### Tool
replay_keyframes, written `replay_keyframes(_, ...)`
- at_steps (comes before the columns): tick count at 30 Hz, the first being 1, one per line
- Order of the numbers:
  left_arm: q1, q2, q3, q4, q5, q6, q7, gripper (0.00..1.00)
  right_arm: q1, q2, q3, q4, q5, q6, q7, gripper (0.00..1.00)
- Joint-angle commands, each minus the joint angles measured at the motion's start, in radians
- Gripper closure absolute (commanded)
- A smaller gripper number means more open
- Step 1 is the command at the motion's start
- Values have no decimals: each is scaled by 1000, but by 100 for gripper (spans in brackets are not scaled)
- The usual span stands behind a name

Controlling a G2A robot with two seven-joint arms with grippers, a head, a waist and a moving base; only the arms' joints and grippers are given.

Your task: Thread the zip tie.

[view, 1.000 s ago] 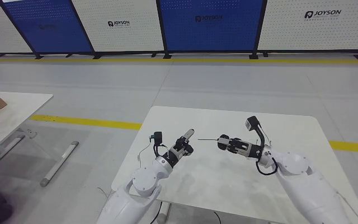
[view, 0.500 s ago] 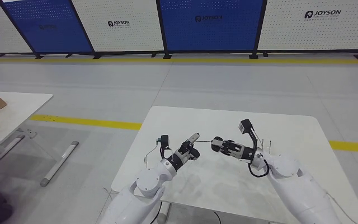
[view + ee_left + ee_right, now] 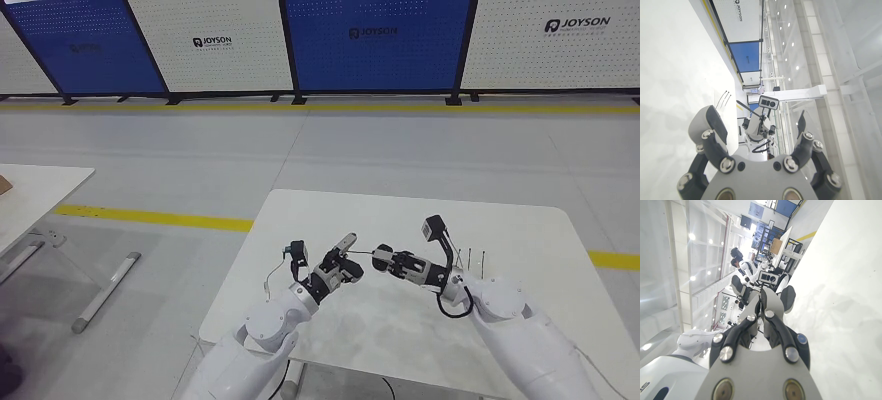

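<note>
Alignment step, we judge, with nothing threaded yet. The left gripper hangs above the white table with jaws spread wide and empty, facing the other arm. Next along is the black zip tie, held in mid-air off the table, its free end pointing into the gap between those wide jaws. We can't tell whether it touches a finger, or whether the free end is the head or the tail. The right gripper is clamped tight on the tie's other end. Further right, three spare zip ties lie side by side on the table, untouched. The next move calls for the left jaws to close on the free end without bending it, keeping the strap straight. Compared with one second ago, the grippers have edged slightly closer together, with a small gap still between them.
</note>
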Motion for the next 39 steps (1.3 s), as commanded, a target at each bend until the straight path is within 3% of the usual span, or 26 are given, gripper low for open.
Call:
replay_keyframes(1, 0, 0, 0, 0, 0, 0, -1, 0, 0, 0, 0, 0, -1, 0, 0, 100)
replay_keyframes(7, -8, -2, 18, 19, 6, -27, -32, 0, 0, 0, 0, 0, -1, 0, 0, 100)
replay_keyframes(8, -10, -3, 21, 23, -3, -30, -39, 29, 0, 0, 0, 0, -1, 0, 0, 100)
replay_keyframes(10, -14, -4, 22, 30, -11, -37, -37, 53, 0, 0, 0, 0, -1, 0, 0, 100)
replay_keyframes(13, -19, -5, 24, 36, -16, -42, -42, 64, 0, 0, 0, 0, -1, 0, 0, 100)
replay_keyframes(15, -18, -5, 22, 37, -29, -46, -51, 77, 0, 0, 0, 0, -1, 0, 0, 100)
replay_keyframes(17, -15, -4, 18, 36, -32, -49, -60, 77, 0, 0, 0, 0, -1, 0, 0, 100)
replay_keyframes(19, -13, -4, 13, 36, -40, -52, -67, 87, 0, 0, 0, 0, -1, 0, 0, 100)
replay_keyframes(21, -10, -3, 11, 36, -43, -52, -68, 91, 0, 0, 0, 0, -1, 0, 0, 100)
replay_keyframes(22, -10, -3, 9, 36, -45, -53, -68, 100, 0, 0, 0, 0, -1, 0, 0, 100)
replay_keyframes(39, -11, -4, 8, 39, -13, -72, -45, 100, -10, 0, 1, -14, -7, 12, -13, 100)
